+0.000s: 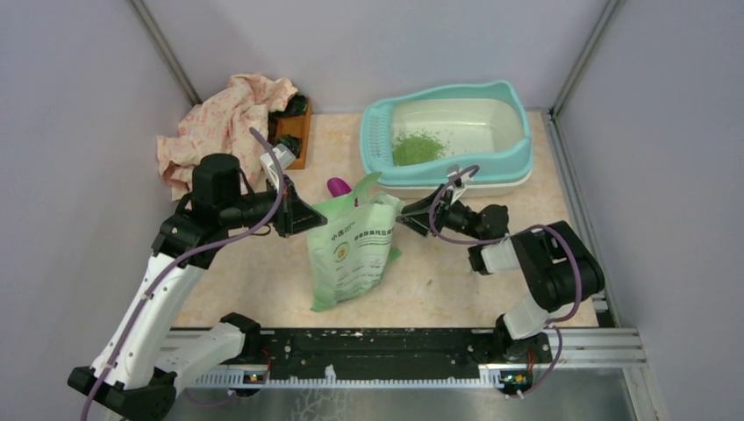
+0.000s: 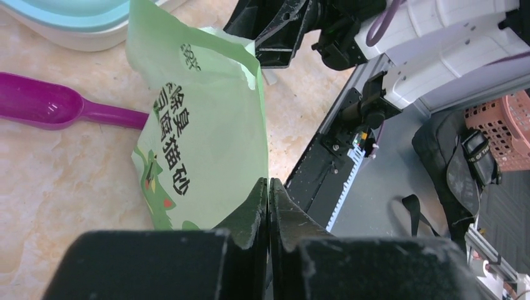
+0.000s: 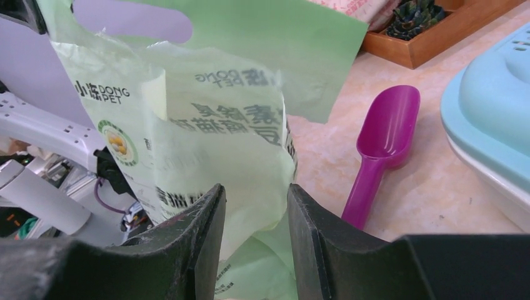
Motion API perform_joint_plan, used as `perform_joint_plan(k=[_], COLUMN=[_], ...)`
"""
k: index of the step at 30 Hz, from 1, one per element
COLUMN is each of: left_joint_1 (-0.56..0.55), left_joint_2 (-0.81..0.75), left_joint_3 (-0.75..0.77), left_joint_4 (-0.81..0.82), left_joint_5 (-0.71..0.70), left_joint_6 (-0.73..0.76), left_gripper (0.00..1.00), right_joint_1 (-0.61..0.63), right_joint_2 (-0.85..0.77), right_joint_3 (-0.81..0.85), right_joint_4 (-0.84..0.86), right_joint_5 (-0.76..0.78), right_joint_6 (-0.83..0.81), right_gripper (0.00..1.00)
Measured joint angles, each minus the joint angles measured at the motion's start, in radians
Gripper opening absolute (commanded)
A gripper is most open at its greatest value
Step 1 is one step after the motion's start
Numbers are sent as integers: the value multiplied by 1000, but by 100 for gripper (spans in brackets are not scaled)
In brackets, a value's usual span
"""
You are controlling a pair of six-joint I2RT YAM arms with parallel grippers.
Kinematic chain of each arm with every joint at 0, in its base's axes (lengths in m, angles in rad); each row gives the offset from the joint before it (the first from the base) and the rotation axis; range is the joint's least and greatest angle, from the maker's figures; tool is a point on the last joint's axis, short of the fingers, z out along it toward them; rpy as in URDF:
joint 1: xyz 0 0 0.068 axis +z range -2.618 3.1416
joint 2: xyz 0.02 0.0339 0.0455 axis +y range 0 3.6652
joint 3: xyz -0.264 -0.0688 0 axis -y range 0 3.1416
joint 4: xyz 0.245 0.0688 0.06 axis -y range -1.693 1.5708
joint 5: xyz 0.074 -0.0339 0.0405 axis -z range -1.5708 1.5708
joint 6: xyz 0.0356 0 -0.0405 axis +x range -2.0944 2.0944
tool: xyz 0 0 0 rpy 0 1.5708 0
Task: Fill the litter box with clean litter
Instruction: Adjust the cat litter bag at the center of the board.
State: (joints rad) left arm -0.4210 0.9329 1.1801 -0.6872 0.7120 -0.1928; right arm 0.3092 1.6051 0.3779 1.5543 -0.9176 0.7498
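While left gripper (image 2: 269, 185) clamps fingers flat on bag (image 1: 351, 250) edge, right gripper (image 3: 255, 195) holds fingers apart at opposite top corner. Litter box (image 1: 519, 151) rim just beyond right gripper; clean litter (image 1: 418, 147) inside basin. Scoop (image 3: 384, 134) beyond bag. Table (image 1: 439, 285) open in front of right gripper. One bag, one scoop, one box.
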Motion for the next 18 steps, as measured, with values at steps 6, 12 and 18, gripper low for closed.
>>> perform_joint_plan(k=[6,12,18], left_joint_1=[0,0,0], left_joint_2=[-8,-9,-9], left_joint_3=[6,7,7], left_joint_4=[12,-1,-18], left_joint_5=[-43,-96,-114], left_joint_6=[8,11,-16], left_gripper=[9,9,10], right_joint_1=[-2,27,184], right_joint_2=[-204,-467,-506], right_joint_3=[5,177,468], right_joint_4=[-306,-940,-1427], right_joint_5=[73,185,259], right_joint_6=[-108,-337,-620], right_gripper=[42,46,53])
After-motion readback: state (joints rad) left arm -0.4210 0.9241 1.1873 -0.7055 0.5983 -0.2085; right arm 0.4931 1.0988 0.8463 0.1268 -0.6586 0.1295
